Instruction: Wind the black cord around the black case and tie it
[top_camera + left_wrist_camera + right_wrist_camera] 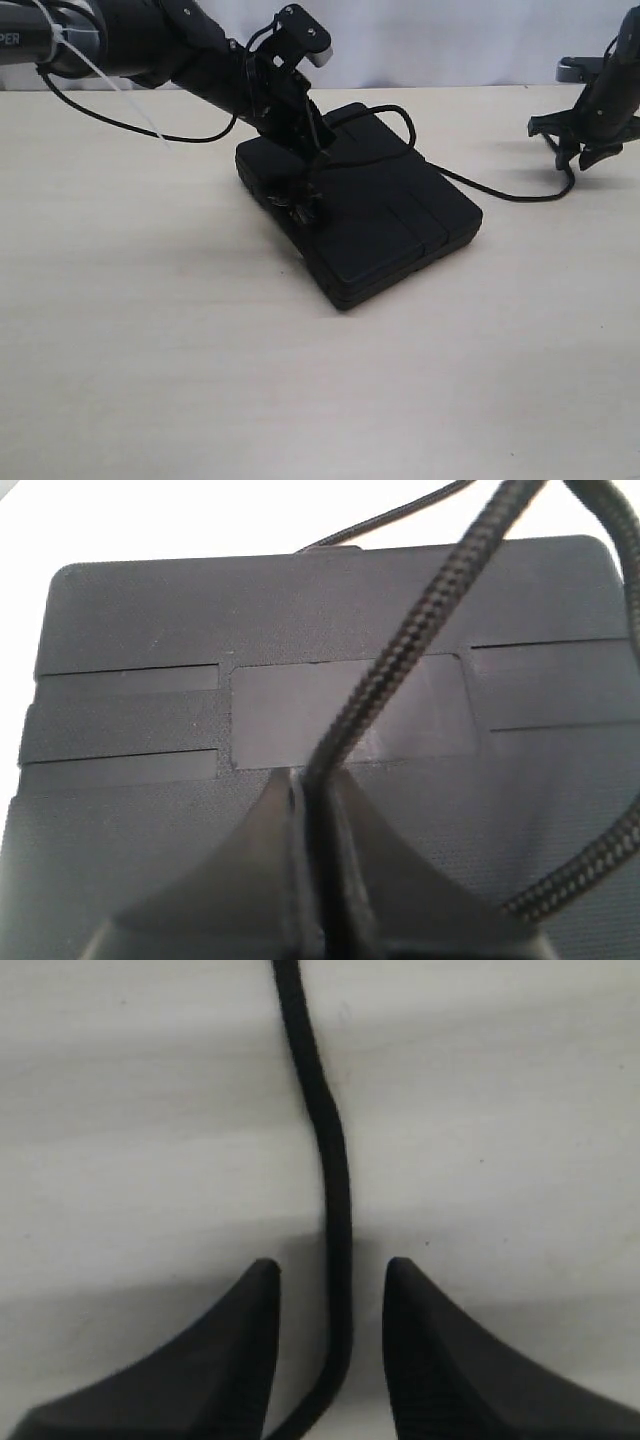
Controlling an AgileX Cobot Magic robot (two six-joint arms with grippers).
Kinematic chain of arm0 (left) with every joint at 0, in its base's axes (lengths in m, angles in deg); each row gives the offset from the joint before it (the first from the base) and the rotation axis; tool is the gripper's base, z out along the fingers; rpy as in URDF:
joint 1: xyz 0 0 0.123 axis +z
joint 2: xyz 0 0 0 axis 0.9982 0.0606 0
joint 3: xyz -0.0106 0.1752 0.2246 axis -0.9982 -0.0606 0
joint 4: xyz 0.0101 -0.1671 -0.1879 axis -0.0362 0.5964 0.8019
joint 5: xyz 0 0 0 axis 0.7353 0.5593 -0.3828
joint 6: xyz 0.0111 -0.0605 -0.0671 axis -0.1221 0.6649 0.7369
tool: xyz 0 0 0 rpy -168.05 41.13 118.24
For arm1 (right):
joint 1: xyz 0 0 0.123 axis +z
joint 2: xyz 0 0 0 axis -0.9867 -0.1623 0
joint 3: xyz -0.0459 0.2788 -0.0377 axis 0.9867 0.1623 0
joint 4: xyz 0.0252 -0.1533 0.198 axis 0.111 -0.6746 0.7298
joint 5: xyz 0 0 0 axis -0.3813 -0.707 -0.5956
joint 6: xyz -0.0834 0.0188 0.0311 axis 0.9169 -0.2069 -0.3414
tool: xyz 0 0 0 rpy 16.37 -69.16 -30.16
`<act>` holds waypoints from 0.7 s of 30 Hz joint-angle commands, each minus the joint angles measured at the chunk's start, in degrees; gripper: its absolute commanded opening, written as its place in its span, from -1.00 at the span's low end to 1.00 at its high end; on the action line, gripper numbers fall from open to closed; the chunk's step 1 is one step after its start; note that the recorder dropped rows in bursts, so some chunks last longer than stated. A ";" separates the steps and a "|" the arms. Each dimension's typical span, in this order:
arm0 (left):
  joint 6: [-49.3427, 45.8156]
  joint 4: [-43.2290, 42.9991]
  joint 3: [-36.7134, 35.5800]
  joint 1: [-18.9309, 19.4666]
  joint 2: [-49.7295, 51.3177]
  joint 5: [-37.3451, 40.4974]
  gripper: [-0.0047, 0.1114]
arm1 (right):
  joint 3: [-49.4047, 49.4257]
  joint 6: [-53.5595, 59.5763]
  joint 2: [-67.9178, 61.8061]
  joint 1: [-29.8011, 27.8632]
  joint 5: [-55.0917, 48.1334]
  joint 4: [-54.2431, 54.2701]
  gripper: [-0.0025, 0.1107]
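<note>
Across a pale, wood-grain table [150, 380] backed by a plain white wall [450, 40], the left gripper [310, 780] slants down from the upper left over the left side of the black case [390, 230]. Its jaws are pressed together on the black cord [400, 660]. The case lies flat near the middle of the table, one corner toward the camera. The cord arcs over the lid, leaves the case's right edge and trails along the bare tabletop. At the far right, the right gripper [327, 1265] hangs low over the table with its jaws apart. The cord runs between them, touching neither.
</note>
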 commanded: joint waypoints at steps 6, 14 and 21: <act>-0.05 0.15 0.00 -0.16 -0.13 0.20 -0.92 | -1.28 5.26 -2.33 -0.51 1.90 2.88 -0.61; -0.05 0.15 0.00 -0.16 -0.13 0.46 -0.92 | -1.28 12.34 -0.95 -0.51 -2.28 13.50 -0.88; -0.05 0.42 0.00 -0.16 -0.13 3.45 -0.92 | 7.91 29.98 8.34 -0.51 -4.33 29.99 -0.88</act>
